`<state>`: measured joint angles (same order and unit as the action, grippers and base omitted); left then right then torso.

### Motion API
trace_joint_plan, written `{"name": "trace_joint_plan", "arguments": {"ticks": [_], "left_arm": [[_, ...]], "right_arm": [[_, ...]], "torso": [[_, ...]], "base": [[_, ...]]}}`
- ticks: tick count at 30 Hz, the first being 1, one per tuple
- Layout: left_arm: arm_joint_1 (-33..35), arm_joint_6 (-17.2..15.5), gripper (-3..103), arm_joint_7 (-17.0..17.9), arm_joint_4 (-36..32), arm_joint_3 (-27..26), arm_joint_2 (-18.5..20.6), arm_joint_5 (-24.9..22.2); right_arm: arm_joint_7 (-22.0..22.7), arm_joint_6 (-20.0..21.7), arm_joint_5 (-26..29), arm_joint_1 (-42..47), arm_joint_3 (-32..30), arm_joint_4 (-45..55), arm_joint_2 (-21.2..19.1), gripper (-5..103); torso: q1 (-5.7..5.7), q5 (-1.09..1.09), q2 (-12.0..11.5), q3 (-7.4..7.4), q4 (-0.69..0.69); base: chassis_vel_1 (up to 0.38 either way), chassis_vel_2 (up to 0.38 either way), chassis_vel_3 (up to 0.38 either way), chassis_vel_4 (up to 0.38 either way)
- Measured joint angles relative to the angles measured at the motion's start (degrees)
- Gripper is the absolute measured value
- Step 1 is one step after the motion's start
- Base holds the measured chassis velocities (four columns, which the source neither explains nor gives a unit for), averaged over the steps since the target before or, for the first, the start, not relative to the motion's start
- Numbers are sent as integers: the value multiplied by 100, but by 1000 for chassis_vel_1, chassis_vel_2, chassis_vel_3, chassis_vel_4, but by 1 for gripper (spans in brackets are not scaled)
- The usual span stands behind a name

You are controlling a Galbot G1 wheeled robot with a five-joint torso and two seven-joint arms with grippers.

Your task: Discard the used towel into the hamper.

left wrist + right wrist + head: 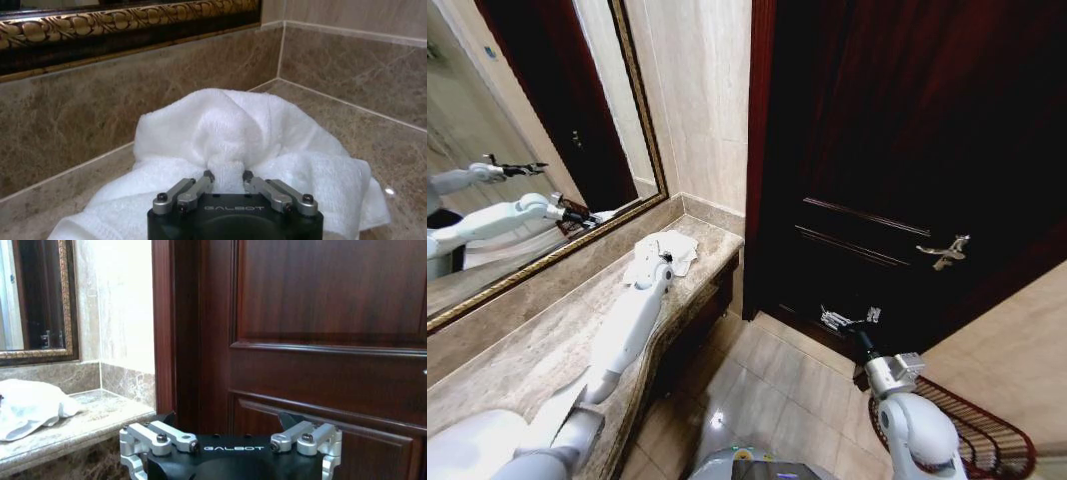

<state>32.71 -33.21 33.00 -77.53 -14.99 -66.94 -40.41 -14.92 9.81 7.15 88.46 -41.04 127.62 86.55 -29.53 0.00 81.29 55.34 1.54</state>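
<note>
I am at the grasping step. My left claw (pixel 229 181) is on the towel (pixel 233 135), which lies crumpled on the marble bench (pixel 517 350) in the far corner, near the mirror frame (pixel 127 22) and the side wall. In the left wrist view the two fingers (pixel 195 186) are closed on a pinched fold of the white cloth, so I judge the towel is gripped, but it rests on the bench and is not lifted yet.

From the head view, the towel (pixel 665 250) sits at about 11 o'clock from me, at the end of the bench beside the dark door (pixel 907 150). The hamper (pixel 972 430) stands on the floor at about 2 to 3 o'clock, low and just behind my right arm. The towel and the hamper are well apart.

My right claw (pixel 230 437) hangs in the air in front of the door with its fingers spread wide, holding nothing.

The next move, I think, needs a straight lift so the cloth leaves the bench without dragging, then a carry across my front to the hamper. The pinch takes only a small fold, so the towel could slip out.
</note>
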Motion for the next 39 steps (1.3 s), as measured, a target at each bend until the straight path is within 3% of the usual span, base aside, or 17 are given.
{"name": "trace_joint_plan", "arguments": {"ticks": [3,8,11,12,15,16,19,21,24,25,28,31,34,35,38,39], "left_arm": [[8,53,11,-9,-12,-6,5,4],[29,177,10,-56,-58,-6,41,42],[96,587,10,-191,-174,-13,103,251],[96,587,10,-191,-174,-13,103,251],[295,1217,10,-420,-528,-130,220,521],[295,1217,10,-420,-528,-130,220,521],[742,1574,10,-787,-1301,-447,511,687],[845,1605,10,-846,-1472,-522,583,698],[1469,1778,10,-1135,-2462,-911,970,712],[1469,1778,10,-1135,-2462,-911,970,712],[2296,1901,10,-1262,-3589,-1469,1224,701],[2713,1901,10,-1282,-4018,-1774,1217,712],[3597,2081,10,-1412,-4604,-2283,860,1155],[3597,2081,10,-1412,-4604,-2283,860,1155],[4383,2557,10,-1651,-4914,-2695,438,1684],[4383,2557,10,-1651,-4914,-2695,438,1684]], "right_arm": [[7,-6,0,3,-6,14,-4,100],[14,-12,2,5,-6,38,-4,100],[35,-29,2,12,-2,60,3,100],[35,-29,2,12,-2,60,3,100],[74,-40,18,30,11,108,14,100],[74,-40,18,30,11,108,14,100],[92,-35,45,28,17,171,15,100],[93,-33,46,25,18,177,15,100],[99,-27,60,16,29,213,23,100],[99,-27,60,16,29,213,23,100],[100,-27,100,33,42,277,41,100],[99,-27,138,46,39,326,34,100],[103,20,259,102,-40,482,-1,100],[103,20,259,102,-40,482,-1,100],[116,72,345,156,-110,602,-82,100],[116,72,345,156,-110,602,-82,100]], "torso": [[0,0,0,0,0],[0,-1,0,0,1],[-1,-1,0,1,1],[-1,-1,0,1,1],[-1,-2,0,1,2],[-1,-2,0,1,2],[-1,-2,0,1,2],[-1,-3,0,1,2],[-1,-4,0,0,-2],[-1,-4,0,0,-2],[0,1,0,-1,2],[0,-1,0,-1,1],[0,-3,0,-1,0],[0,-3,0,-1,0],[0,0,0,-1,1],[0,0,0,-1,1]], "base": [[0,0,0,0],[0,0,0,0],[0,0,0,0],[0,0,0,0],[0,0,0,0],[0,0,0,0],[0,0,0,0],[0,0,0,0],[0,0,0,0],[0,0,0,0],[0,0,0,0],[0,0,0,0],[0,0,0,0],[0,0,0,0],[0,0,0,0],[0,0,0,0]]}}
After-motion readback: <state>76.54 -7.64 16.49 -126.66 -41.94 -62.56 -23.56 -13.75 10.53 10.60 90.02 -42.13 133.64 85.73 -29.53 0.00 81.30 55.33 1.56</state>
